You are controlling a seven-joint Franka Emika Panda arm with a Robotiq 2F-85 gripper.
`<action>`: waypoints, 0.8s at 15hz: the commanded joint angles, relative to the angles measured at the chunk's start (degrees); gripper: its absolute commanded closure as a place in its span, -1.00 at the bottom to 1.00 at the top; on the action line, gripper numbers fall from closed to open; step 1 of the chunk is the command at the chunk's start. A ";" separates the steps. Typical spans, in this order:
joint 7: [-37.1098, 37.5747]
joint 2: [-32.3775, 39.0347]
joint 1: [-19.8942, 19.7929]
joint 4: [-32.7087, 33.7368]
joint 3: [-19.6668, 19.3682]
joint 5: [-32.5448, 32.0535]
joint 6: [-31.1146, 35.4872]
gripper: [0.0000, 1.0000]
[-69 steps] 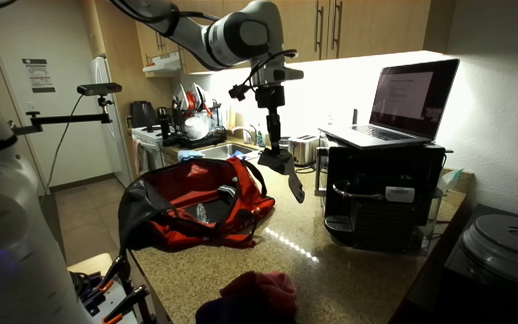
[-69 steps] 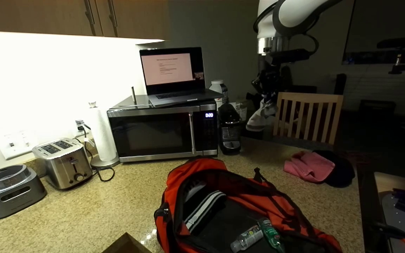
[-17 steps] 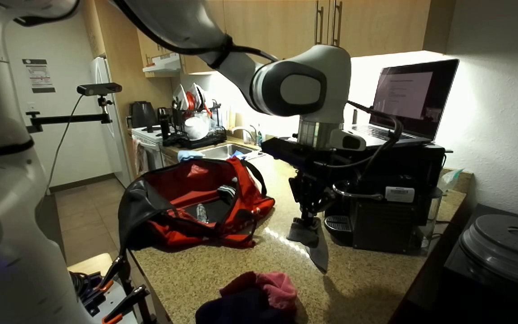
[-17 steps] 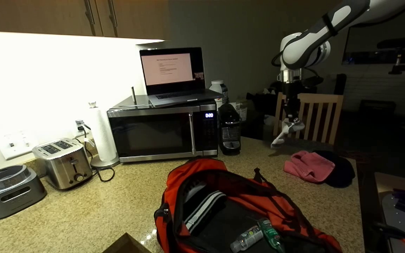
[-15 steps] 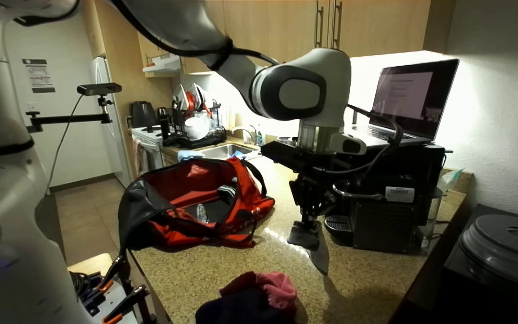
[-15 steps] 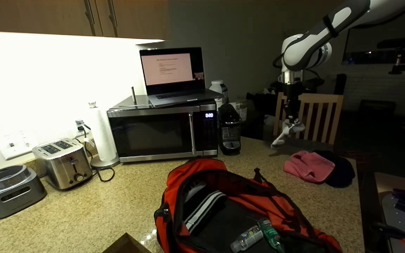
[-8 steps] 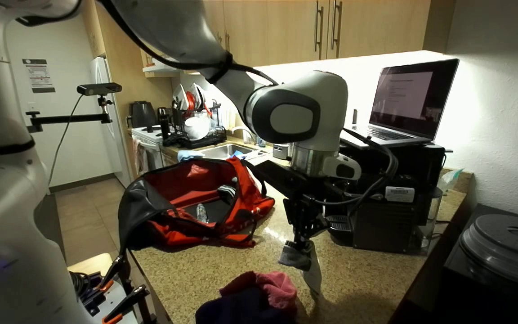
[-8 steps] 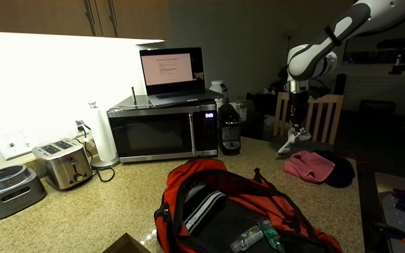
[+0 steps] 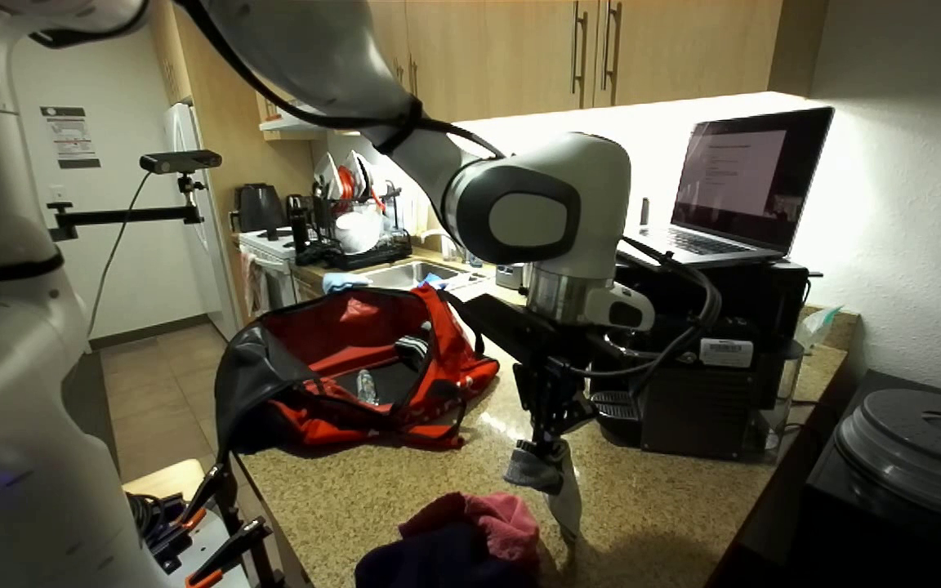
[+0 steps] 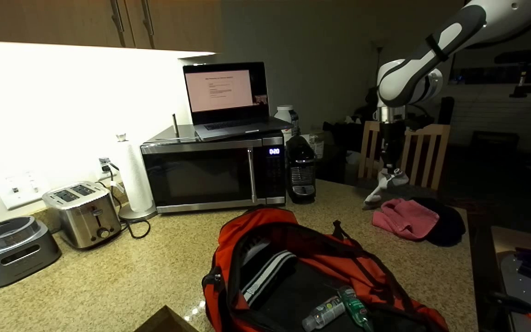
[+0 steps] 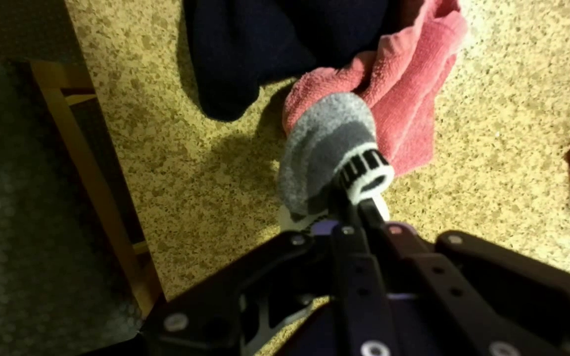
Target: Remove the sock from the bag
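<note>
Gripping a gray sock (image 11: 327,133) beside its white, black-barred cuff, the black pincer (image 11: 356,212) has its two fingers close together with the knit between them. The sock hangs over the speckled tabletop (image 10: 132,272), out of the red-and-black duffel bag (image 9: 466,363) and well apart from it. Its lower end points down; whether the tip meets the surface cannot be told. In the wrist view the sock overlaps a pink towel (image 11: 411,109), though contact between them is unclear. The towel touches a dark navy cloth (image 11: 265,39). Inside the gaping bag, in an exterior view, lie a clear bottle (image 10: 325,313) and a green bottle (image 10: 356,309), side by side, near a black item with white stripes (image 10: 270,276). Farther back, a microwave (image 10: 201,180) carries an unfolded laptop (image 10: 221,92), with a coffee machine (image 10: 301,170) just beside it and a paper towel roll (image 10: 136,180) on its other side. A two-slot toaster (image 10: 83,214) stands near the roll.
</note>
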 commanded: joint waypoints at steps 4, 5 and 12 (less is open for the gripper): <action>0.75 -0.82 0.00 -0.33 0.75 0.07 -0.53 0.39; 2.20 -1.71 0.64 -0.86 1.19 -0.11 -0.77 0.28; 9.77 -5.79 5.28 -1.87 5.52 0.62 -4.21 -0.61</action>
